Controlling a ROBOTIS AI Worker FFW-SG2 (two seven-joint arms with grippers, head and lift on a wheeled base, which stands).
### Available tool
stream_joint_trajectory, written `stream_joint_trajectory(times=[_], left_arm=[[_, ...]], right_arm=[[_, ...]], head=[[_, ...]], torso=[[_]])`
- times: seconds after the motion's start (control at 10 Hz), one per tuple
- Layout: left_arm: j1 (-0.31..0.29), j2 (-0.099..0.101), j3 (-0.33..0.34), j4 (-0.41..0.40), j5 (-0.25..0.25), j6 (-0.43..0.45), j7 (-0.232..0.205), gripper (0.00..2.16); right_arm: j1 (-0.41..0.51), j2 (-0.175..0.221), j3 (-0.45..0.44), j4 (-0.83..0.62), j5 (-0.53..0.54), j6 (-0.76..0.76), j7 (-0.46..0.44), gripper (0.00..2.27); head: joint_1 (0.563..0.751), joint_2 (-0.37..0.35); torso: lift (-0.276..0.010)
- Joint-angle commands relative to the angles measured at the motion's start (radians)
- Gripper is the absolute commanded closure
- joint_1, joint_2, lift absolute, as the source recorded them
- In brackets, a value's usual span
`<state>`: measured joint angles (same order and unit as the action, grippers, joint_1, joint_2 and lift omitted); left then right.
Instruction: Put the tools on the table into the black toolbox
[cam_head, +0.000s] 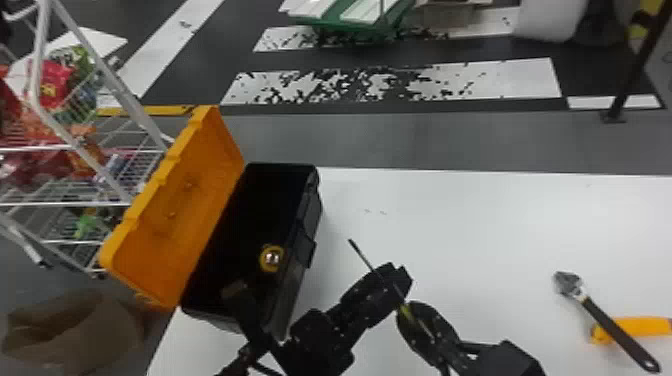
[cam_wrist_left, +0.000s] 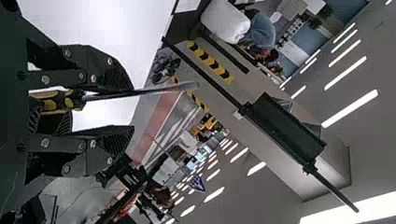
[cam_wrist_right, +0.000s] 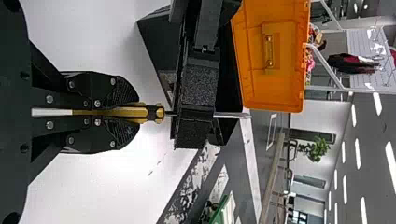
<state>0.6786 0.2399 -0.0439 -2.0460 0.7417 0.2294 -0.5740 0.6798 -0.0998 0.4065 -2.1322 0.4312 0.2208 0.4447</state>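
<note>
My right gripper (cam_head: 411, 311), low in the head view's middle, is shut on the yellow-and-black screwdriver (cam_head: 360, 254). In the right wrist view, the right gripper (cam_wrist_right: 136, 112) pinches the screwdriver's handle (cam_wrist_right: 152, 113). My left gripper (cam_head: 398, 276) is beside it, around the shaft. In the left wrist view, the left gripper (cam_wrist_left: 130, 108) stands open, the screwdriver (cam_wrist_left: 116, 94) between its fingers. The black toolbox (cam_head: 314, 212) stands open at left; inside lies a round yellow-rimmed tool (cam_head: 271, 258). On the right, an adjustable wrench (cam_head: 607, 320) lies across an orange-yellow tool (cam_head: 642, 326).
The toolbox's orange lid (cam_head: 175, 205) leans open to the left. Beyond it stands a white wire cart (cam_head: 135, 112) with colourful packages. A brown cardboard box (cam_head: 70, 327) is on the floor at lower left. The white table (cam_head: 475, 225) extends right.
</note>
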Motion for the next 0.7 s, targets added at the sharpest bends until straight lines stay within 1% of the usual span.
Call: stream_joint_trajectory(times=[0.0, 0.1, 0.2, 0.3, 0.4, 0.5, 0.6], left_arm=[[-0.004, -0.001, 0.004, 0.004, 0.005, 0.0, -0.001, 1.38], [-0.007, -0.002, 0.007, 0.006, 0.005, 0.003, -0.003, 2.04], [-0.017, -0.001, 0.01, 0.009, -0.002, 0.003, -0.014, 2.14], [-0.019, -0.002, 0.012, 0.015, -0.004, 0.003, -0.027, 2.14], [-0.021, -0.002, 0.015, 0.017, -0.004, 0.0, -0.03, 2.14], [-0.022, -0.002, 0.021, 0.015, -0.004, 0.0, -0.029, 2.14], [-0.024, -0.002, 0.024, 0.015, -0.004, 0.0, -0.026, 2.14]], right_arm=[[-0.005, 0.0, 0.0, 0.002, 0.0, 0.002, -0.001, 2.24], [-0.006, 0.0, 0.0, 0.002, 0.0, 0.006, -0.001, 2.24], [-0.008, 0.0, -0.002, 0.003, -0.002, 0.006, -0.001, 2.24], [-0.011, 0.0, -0.002, 0.006, -0.003, 0.006, -0.001, 2.24], [-0.011, 0.0, -0.002, 0.008, -0.005, 0.006, -0.001, 2.24], [-0.011, 0.002, -0.002, 0.008, -0.006, 0.018, -0.003, 2.05], [-0.011, 0.002, -0.002, 0.008, -0.012, 0.018, -0.003, 1.56]], head=[[0.695, 0.256], [0.695, 0.258], [0.695, 0.258], [0.695, 0.258], [0.695, 0.257], [0.695, 0.257], [0.695, 0.259]], torso=[[-0.039], [-0.039], [-0.039], [-0.039], [-0.039], [-0.039], [-0.039]])
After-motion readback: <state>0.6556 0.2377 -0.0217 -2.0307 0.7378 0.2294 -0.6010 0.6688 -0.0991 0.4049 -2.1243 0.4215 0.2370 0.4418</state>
